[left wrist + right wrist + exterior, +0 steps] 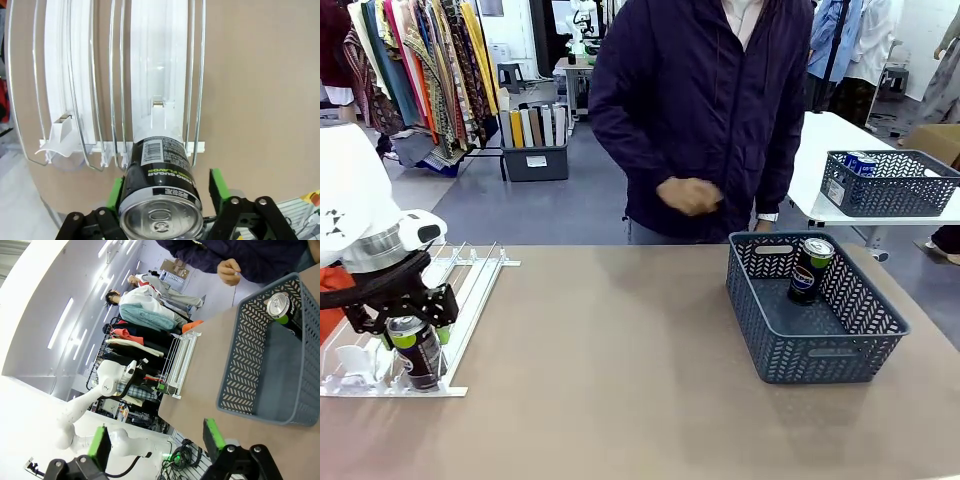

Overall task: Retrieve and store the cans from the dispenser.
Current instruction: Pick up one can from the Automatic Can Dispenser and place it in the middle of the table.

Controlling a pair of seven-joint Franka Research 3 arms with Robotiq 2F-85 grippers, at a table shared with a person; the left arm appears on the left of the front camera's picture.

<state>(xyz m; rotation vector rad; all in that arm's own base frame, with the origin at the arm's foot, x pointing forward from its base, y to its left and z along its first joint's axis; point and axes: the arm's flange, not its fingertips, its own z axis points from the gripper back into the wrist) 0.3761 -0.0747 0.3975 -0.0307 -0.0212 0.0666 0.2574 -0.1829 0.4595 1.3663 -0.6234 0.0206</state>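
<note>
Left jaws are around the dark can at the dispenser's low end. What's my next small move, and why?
Probably close the jaws of the left gripper fully on the dark can before lifting. In the left wrist view one green pad stands apart from the can's side, so the grip doesn't look firm yet. Lifting off the dispenser now might drop it.

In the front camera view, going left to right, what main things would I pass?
From the left: dispenser → person's hand → grey basket.
</note>
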